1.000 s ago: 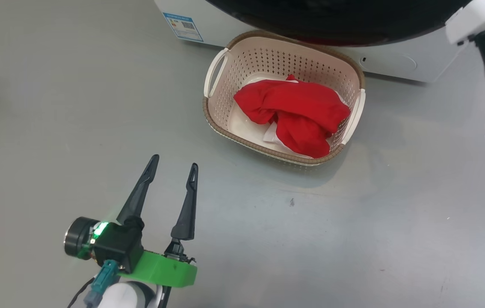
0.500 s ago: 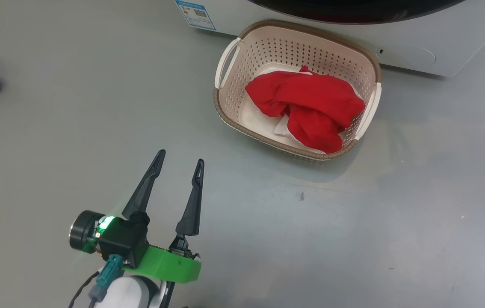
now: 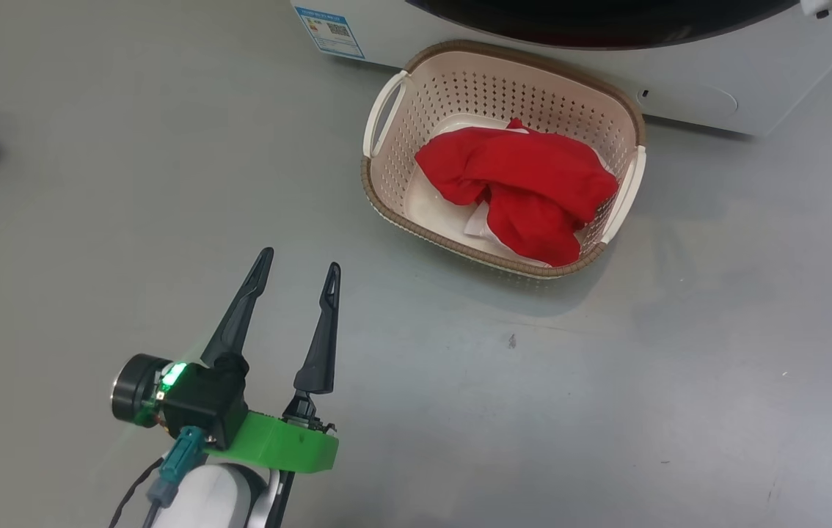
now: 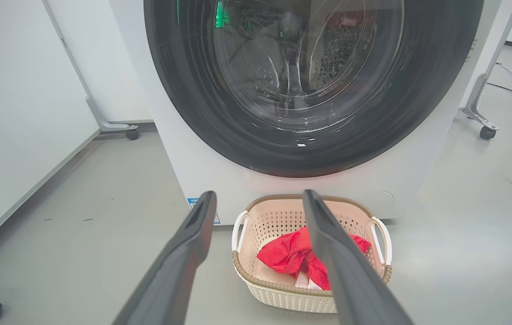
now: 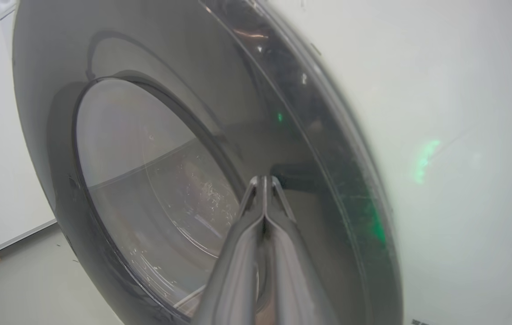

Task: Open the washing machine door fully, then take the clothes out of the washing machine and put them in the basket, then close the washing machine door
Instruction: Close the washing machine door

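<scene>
The left pincer (image 3: 299, 260) hangs released and empty over the floor (image 3: 607, 381), at 7 o'clock in the head view. Toward 1 o'clock from it sits one basket (image 3: 489, 92) holding the clothes (image 3: 526, 183): one red heap, likely soft, light and limp. I cannot tell how many pieces it is. Beyond, at 12 o'clock, stands one machine (image 4: 220, 189), its one door (image 4: 183, 90) lying against the front; whether it is latched is unclear. The right pincer (image 5: 262, 180), clenched on nothing, points at the rim (image 5: 342, 189). The door looks stiff and glossy, so probably slippery: push the rim, not the glass (image 5: 147, 180).
</scene>
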`<state>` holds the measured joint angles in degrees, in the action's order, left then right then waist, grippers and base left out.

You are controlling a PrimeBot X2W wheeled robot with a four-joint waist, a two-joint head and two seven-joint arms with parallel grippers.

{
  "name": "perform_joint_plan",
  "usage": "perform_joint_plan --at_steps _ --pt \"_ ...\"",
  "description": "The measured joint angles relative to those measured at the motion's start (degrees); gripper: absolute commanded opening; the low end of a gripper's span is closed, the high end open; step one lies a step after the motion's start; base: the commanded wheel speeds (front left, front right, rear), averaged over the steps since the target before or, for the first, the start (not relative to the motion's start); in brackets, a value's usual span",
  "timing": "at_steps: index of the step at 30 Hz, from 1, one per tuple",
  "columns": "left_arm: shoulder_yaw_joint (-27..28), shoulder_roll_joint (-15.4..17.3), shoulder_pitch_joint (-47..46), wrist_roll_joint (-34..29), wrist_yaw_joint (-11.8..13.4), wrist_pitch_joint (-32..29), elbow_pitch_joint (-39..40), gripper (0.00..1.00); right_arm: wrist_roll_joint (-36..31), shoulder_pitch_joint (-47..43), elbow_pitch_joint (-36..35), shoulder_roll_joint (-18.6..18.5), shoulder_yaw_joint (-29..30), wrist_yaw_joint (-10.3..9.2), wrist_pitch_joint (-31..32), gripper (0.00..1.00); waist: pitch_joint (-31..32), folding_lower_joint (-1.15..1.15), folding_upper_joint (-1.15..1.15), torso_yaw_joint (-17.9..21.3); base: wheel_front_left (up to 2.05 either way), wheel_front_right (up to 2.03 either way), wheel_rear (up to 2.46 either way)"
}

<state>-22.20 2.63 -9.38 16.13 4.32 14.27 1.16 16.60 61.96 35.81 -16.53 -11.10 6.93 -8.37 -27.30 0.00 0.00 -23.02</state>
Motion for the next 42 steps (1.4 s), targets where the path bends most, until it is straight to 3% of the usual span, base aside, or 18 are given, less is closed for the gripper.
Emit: perform_joint_plan --at_steps 15,17,18,19,36,42 --pt "1.83 -0.07 -0.01 0.34 0.51 0.02 -0.78 1.0 2.1 -9.85 -1.97 3.47 -3.02 0.03 -4.65 0.03 3.34 0.0 0.0 3.29 0.0 0.0 0.0" --pt "1.82 -0.07 -0.01 0.34 0.51 0.02 -0.82 1.0 2.66 -12.13 -2.21 3.74 -3.0 0.04 -5.14 0.47 3.79 0.0 0.0 3.8 0.0 0.0 0.0" --pt "1.86 -0.07 -0.01 0.34 0.51 0.02 -0.83 1.0 2.93 -13.3 -2.36 3.94 -2.96 0.04 -5.15 0.83 4.04 0.0 0.0 4.04 0.0 0.0 0.0" --pt "1.89 -0.07 -0.01 0.34 0.51 0.02 -0.89 1.0 3.46 -14.41 -2.54 4.23 -2.89 0.04 -5.17 1.0 4.29 0.0 0.0 4.3 0.0 0.0 0.0" --pt "3.88 0.48 1.07 0.45 0.51 0.18 -2.54 1.0 5.44 -32.03 -6.1 9.03 -2.0 -0.11 -6.06 1.0 9.26 0.0 0.0 10.15 0.0 0.0 0.0" --pt "4.2 0.83 2.73 0.65 0.52 0.19 -3.63 1.0 5.48 -38.09 -10.09 9.53 -0.62 -1.41 -6.06 1.0 11.39 0.0 0.0 12.76 0.0 0.0 0.0"
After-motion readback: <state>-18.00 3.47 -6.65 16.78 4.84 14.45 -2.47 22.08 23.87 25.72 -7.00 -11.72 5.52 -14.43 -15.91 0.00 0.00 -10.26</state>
